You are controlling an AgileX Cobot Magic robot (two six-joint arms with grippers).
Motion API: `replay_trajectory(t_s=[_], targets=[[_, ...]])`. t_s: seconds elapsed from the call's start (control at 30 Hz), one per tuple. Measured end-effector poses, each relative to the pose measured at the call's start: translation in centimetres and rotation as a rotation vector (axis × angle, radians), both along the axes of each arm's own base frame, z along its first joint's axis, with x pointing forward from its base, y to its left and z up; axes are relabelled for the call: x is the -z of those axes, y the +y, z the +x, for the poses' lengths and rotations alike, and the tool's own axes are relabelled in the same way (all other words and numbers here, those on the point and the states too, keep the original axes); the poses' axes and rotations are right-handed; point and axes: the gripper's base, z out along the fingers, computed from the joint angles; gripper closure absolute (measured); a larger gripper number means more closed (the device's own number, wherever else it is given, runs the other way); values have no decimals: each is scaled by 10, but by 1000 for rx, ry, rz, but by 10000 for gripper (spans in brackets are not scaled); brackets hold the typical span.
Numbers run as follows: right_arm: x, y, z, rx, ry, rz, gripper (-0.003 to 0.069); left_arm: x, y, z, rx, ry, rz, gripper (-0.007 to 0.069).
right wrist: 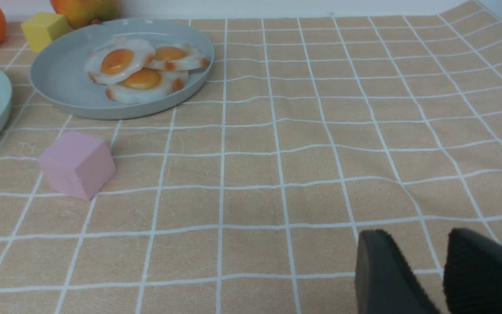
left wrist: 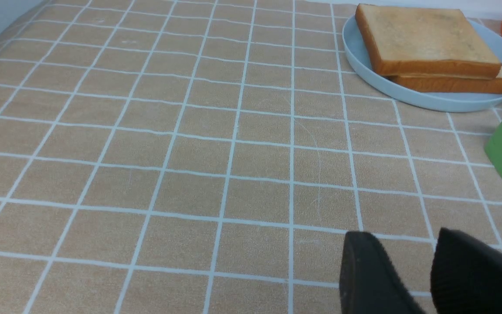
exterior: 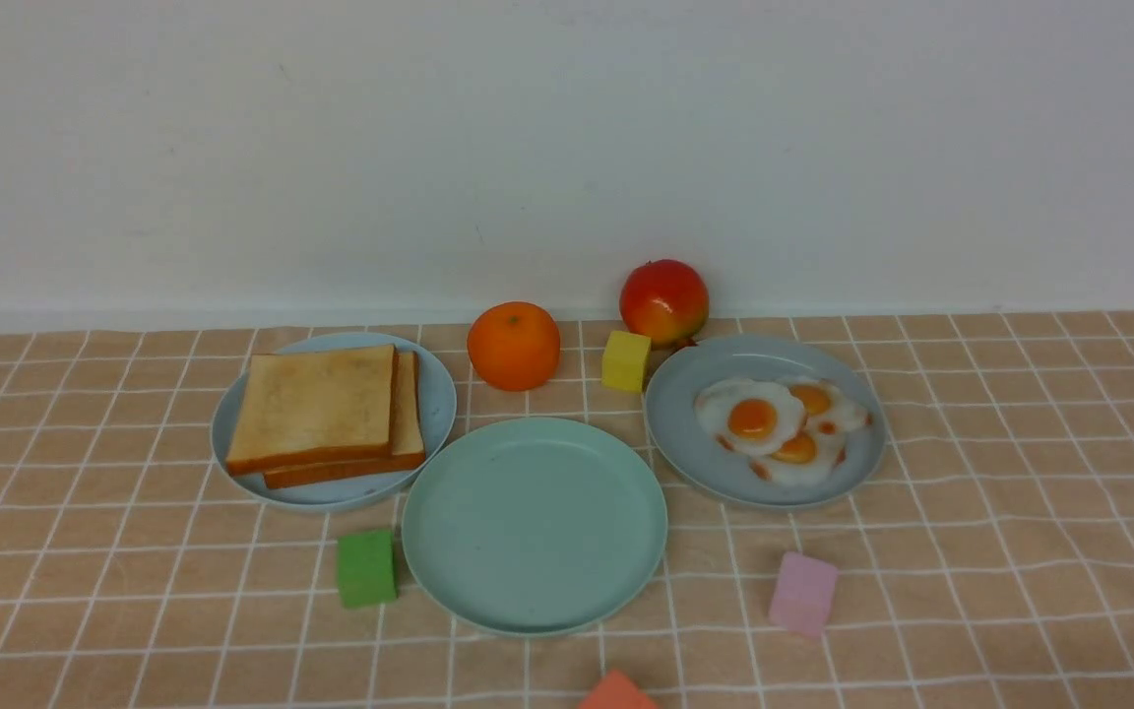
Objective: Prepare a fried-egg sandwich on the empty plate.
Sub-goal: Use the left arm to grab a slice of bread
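Orange-red block (exterior: 618, 691): nearest item, cut off by front view's near edge; keep clear of it. Empty plate (exterior: 535, 527) sits beyond, nothing on it. Sandwich parts not yet placed: top toast slice (exterior: 316, 406) lies on lower toast slice (exterior: 409, 414), both on pale blue plate (exterior: 439, 394), to the L of the empty plate; fried eggs (exterior: 752, 419) overlap on grey-blue plate (exterior: 680, 433), to the R.

Step in hand (judged): pick 1st slice w/ L arm, set as base.
1. Raise L gripper above rim ht. before traverse; pass over green block (exterior: 366, 568), not thru it.
2. Align jaws w/ top slice's crust edges. Grip top slice only; lower one sits close under it & may drag along if tips go too deep.
3. Close gently; foam-like bread (assumed) may dent or twist. Lift straight up, confirm lower slice stays put.
4. Center over empty plate, lower flat, release low. Off-center base = egg may slide off later.
5. Retract L arm before R arm brings egg.

Pincer status:
- L gripper (left wrist: 401, 250): fingers apart w/ visible gap; nothing held, tips over bare cloth.
- R gripper (right wrist: 416, 250): same, fingers parted, no load, no contact seen w/ eggs or pink block (right wrist: 76, 163).
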Motion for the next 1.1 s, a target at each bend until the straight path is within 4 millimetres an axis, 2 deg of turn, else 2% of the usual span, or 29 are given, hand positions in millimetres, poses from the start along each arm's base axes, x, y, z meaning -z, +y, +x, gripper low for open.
replay_trajectory(t_s=[0.63,0.8,1.1], targets=[[0,0,0,1,-1,-1,420,0,0,0,0,-2,0,386],[-1,0,1,2,-31,-2,420,-6,-1,2,11,-69,0,386],[-31,-1,4,14,-376,-13,420,-28,-4,5,47,-319,-18,386]])
